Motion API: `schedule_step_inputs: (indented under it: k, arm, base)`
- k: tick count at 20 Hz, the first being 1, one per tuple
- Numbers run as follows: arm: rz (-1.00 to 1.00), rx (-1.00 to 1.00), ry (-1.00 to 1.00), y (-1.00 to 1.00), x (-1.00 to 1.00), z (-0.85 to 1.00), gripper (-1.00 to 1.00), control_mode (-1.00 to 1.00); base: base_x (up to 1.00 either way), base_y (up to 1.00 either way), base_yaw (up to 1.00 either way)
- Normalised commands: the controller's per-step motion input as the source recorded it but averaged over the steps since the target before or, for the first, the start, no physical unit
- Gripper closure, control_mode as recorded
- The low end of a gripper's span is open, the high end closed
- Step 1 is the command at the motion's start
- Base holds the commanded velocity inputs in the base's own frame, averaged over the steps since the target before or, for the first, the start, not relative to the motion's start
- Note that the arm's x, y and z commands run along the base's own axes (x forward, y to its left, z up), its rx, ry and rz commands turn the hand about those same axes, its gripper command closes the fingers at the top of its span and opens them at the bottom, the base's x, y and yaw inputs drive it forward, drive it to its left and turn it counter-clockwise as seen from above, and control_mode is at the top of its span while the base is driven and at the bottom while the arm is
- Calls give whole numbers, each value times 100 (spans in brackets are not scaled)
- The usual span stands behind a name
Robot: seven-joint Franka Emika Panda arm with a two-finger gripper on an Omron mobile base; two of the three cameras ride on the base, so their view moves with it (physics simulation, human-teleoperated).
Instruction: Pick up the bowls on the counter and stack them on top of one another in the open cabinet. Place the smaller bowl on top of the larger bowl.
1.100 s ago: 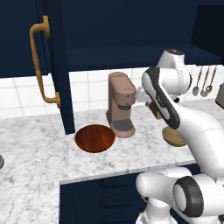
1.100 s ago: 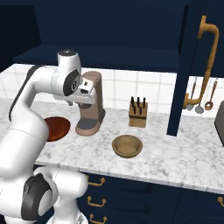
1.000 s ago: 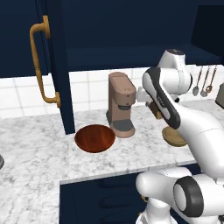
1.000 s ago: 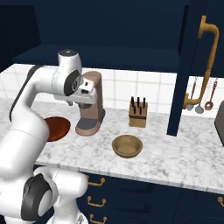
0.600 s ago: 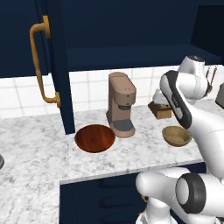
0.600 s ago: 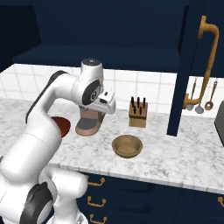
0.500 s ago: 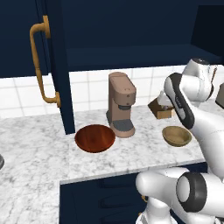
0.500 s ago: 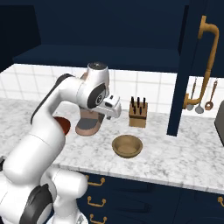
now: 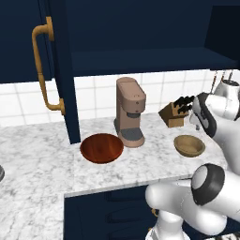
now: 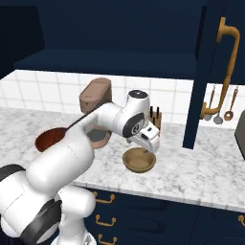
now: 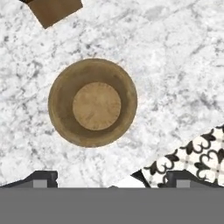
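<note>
The smaller bowl (image 9: 189,145) (image 10: 139,160) (image 11: 92,103), tan with a paler flat bottom, stands upright on the white marble counter (image 9: 42,168) to the right of the coffee machine. My gripper (image 10: 149,143) (image 11: 111,178) hovers straight above it, open, its fingertips (image 11: 41,177) set wide apart with nothing between them. The larger bowl (image 9: 101,148) (image 10: 50,138), glossy reddish-brown, rests on the counter left of the coffee machine. Above the counter, the open cabinet (image 9: 140,61) (image 10: 110,62) shows a bare navy shelf.
A brown coffee machine (image 9: 130,112) (image 10: 94,103) stands between the two bowls, and a knife block (image 9: 172,115) (image 11: 54,11) sits behind the tan one. The cabinet door (image 9: 61,70) with its brass handle (image 9: 44,70) hangs open. The counter's front edge (image 11: 175,148) lies close to the tan bowl.
The arm has swung right from beside the coffee machine to above the tan bowl, and its jaws have spread wider. Both bowls stay where they were.
</note>
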Motion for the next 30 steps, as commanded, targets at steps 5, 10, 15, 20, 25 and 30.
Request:
schedule_step_inputs:
  k: [5,10,15,20,25,30]
  arm:
    - [-4,12,5,-65,1,-75,-100,-100]
    - [-1,11,15,-3,2,-44,-100,-100]
    - [0,5,4,5,25,-49,-100,-100]
    - [0,5,3,0,25,-26,-100,-100]
    - [0,8,2,0,21,-29,-100,-100]
    - [0,6,0,2,17,-27,-100,-100]
  base:
    - [0,0,0]
    - [0,0,0]
    - [0,0,0]
    - [0,0,0]
    - [0,0,0]
    - [0,0,0]
